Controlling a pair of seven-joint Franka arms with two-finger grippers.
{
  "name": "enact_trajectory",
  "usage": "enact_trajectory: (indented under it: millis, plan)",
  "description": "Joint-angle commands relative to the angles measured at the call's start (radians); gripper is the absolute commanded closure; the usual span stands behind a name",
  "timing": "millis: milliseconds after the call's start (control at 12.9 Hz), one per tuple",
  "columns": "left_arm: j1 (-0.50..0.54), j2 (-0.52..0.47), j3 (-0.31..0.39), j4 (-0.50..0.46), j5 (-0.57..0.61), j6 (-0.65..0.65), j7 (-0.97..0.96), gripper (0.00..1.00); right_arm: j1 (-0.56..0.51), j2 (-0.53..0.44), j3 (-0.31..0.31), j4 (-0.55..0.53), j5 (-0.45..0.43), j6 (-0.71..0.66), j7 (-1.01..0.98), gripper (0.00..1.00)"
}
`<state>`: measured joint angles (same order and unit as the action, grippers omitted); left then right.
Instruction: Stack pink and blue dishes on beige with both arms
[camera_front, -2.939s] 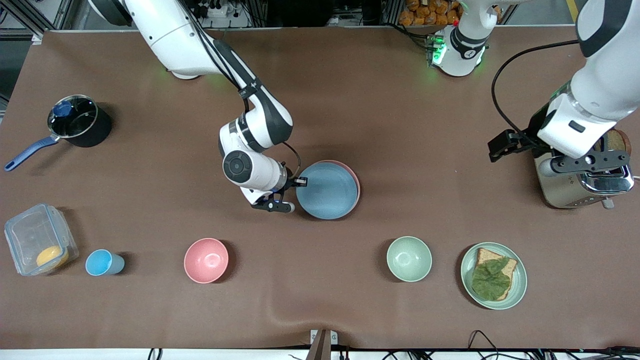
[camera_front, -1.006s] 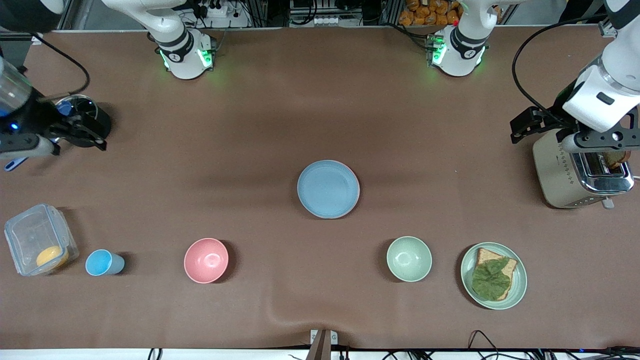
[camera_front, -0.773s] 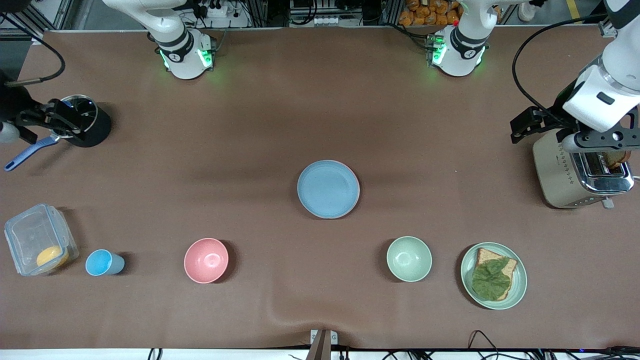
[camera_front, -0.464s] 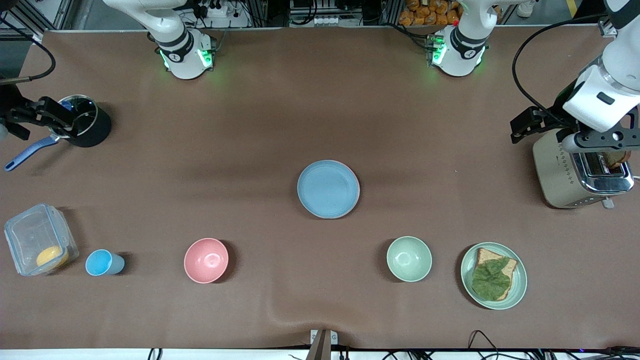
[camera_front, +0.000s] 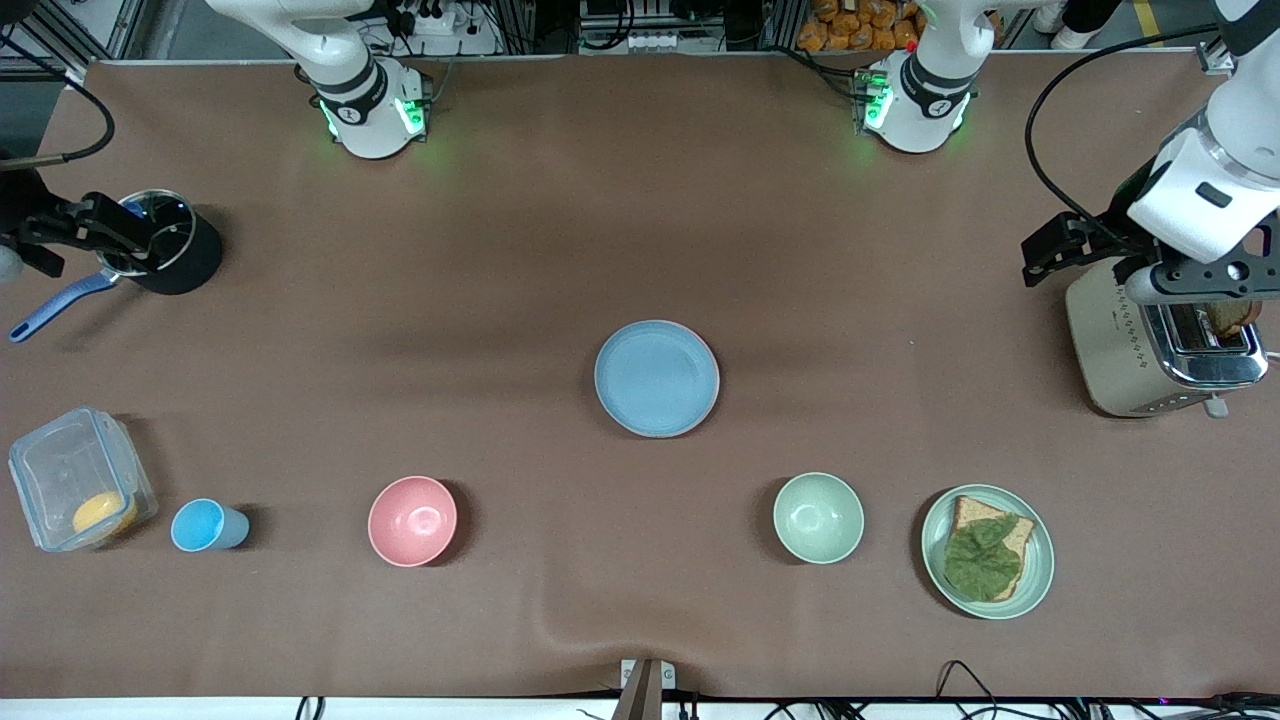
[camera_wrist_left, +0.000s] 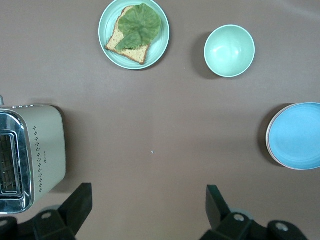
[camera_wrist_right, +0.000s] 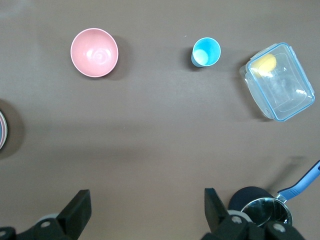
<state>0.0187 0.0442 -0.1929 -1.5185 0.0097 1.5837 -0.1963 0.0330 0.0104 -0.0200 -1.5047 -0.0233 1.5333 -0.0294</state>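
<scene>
The light blue plate (camera_front: 656, 378) lies on top of a stack at the table's middle. The pink plate (camera_front: 715, 362) shows only as a thin rim under it. The beige plate is hidden beneath them. In the left wrist view the blue plate (camera_wrist_left: 296, 136) sits over a pale rim. My right gripper (camera_wrist_right: 145, 200) is open and empty, up over the black pot (camera_front: 160, 240) at the right arm's end. My left gripper (camera_wrist_left: 149, 197) is open and empty, over the toaster (camera_front: 1150, 350) at the left arm's end. Both grippers are well away from the stack.
Nearer the front camera stand a clear box (camera_front: 80, 492) with a yellow item, a blue cup (camera_front: 205, 526), a pink bowl (camera_front: 412, 520), a green bowl (camera_front: 818, 517) and a green plate (camera_front: 1035, 580) with bread and leaf.
The right gripper, earlier at the stack's rim, has pulled away to over the pot. The left arm lifted slightly over the toaster. The stack has not moved.
</scene>
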Motion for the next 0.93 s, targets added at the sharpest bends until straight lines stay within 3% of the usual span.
enact_trajectory:
  millis: [0,851]
  plan:
    - [0.006,-0.012,-0.005,0.009,0.021,-0.01,0.015,0.0,-0.012,0.003,0.014,0.004,0.005,-0.009,0.009,0.0]
    - [0.007,-0.012,-0.007,0.009,0.013,-0.025,0.017,0.0,-0.002,0.009,0.017,0.006,0.006,0.007,0.011,0.0]
